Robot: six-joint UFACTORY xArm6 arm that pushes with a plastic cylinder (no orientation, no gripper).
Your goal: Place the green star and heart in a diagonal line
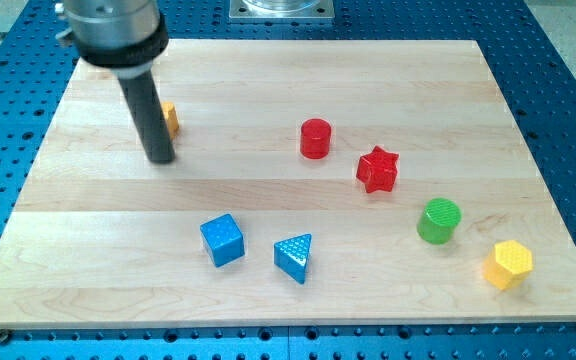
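Observation:
My tip point(160, 158) rests on the wooden board point(268, 80) at the upper left. Just right of the rod, an orange block point(171, 118) is partly hidden behind it, so its shape cannot be told. The only green block is a cylinder point(439, 220) at the right. The only star is red point(377, 169), up and to the left of the green cylinder. No green star and no heart shape shows in this view.
A red cylinder point(315, 138) stands left of the red star. A yellow hexagon block point(508, 264) lies at the lower right. A blue cube point(222, 240) and a blue triangle point(294, 256) lie near the bottom middle. Blue perforated table surrounds the board.

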